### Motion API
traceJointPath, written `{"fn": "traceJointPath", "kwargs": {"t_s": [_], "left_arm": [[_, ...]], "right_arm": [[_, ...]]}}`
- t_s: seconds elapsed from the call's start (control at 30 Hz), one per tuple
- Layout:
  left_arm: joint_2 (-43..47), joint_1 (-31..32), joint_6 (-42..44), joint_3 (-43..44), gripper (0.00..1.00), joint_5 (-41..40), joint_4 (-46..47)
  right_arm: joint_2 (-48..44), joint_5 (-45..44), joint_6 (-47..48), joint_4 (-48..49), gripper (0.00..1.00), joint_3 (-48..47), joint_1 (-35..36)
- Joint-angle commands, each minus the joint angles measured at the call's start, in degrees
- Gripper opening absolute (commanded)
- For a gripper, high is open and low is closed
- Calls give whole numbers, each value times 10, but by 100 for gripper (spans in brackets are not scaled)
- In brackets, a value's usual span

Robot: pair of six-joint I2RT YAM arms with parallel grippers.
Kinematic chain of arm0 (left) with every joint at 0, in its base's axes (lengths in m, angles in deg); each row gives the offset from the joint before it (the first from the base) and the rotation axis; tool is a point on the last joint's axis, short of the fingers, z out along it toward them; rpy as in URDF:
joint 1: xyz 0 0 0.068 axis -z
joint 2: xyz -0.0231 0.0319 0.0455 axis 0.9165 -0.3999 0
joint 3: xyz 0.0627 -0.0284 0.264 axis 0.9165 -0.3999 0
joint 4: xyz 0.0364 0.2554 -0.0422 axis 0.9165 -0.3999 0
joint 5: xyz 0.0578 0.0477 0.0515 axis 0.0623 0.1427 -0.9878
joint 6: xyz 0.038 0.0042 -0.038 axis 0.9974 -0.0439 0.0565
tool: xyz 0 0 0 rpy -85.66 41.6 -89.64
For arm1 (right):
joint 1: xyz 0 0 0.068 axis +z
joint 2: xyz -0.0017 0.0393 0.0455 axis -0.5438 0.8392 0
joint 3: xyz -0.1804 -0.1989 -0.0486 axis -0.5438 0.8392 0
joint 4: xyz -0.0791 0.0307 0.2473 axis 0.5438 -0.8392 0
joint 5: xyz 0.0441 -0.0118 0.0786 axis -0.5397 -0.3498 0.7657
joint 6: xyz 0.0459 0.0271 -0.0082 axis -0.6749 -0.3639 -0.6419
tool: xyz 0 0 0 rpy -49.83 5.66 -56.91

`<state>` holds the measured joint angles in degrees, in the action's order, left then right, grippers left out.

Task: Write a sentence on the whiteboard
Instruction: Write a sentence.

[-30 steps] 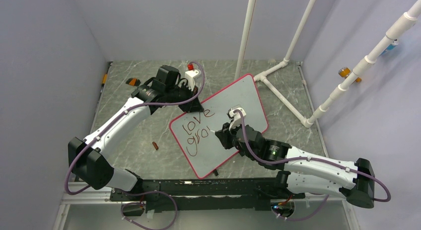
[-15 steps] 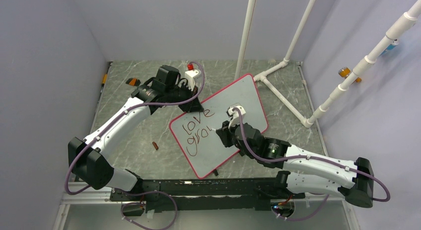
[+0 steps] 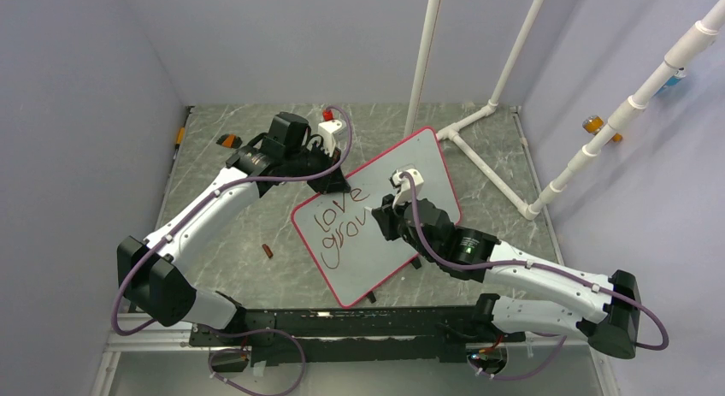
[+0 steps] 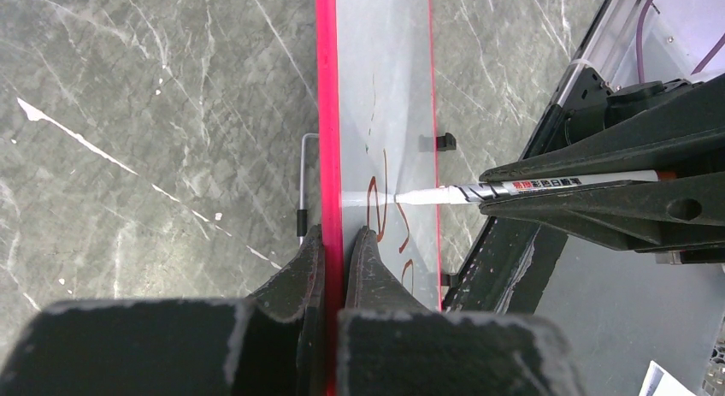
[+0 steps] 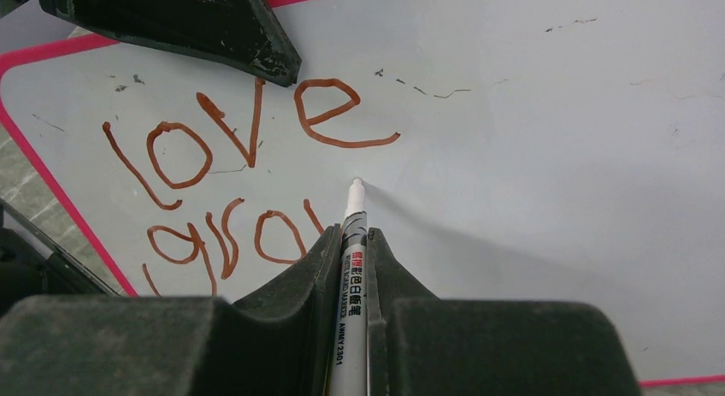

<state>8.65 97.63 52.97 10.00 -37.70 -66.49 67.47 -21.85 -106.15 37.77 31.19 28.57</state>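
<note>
The whiteboard (image 3: 427, 161) lies tilted on the marble table, white with a thin pink frame. My left gripper (image 3: 334, 185) is shut on its far-left frame edge (image 4: 328, 114), one finger (image 4: 299, 268) on each side. My right gripper (image 5: 352, 233) is shut on a white marker (image 5: 351, 280). Its tip (image 5: 356, 184) is on or just above the board, right of the second line. The sentence (image 5: 254, 144) reads "love" in dark red, with "gro" and a further short stroke below it. The left wrist view shows the marker (image 4: 530, 189) from the side, pointing at the board.
A small red-brown cap (image 3: 268, 251) lies on the table left of the board. White pipe framing (image 3: 479, 148) stands at the back right. An orange object (image 3: 228, 140) sits at the far left. A black clip (image 3: 371, 298) shows at the board's near edge.
My right gripper has slid a little up the board and away from me with the marker, adding a stroke after "gro". The left arm has not moved.
</note>
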Motion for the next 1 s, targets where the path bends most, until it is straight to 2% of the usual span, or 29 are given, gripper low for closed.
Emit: {"fn": "traceJointPath", "kwargs": {"t_s": [0.0,0.5,0.97], "left_arm": [[11,-2,96,-2,0,-112,25],[9,-3,95,-1,0,-111,26],[9,-3,95,-1,0,-109,25]], "right_arm": [[4,-3,5,15,0,-9,-6],[-49,3,-54,-10,0,72,-6],[-32,-30,-32,-17,0,31,-7]]}}
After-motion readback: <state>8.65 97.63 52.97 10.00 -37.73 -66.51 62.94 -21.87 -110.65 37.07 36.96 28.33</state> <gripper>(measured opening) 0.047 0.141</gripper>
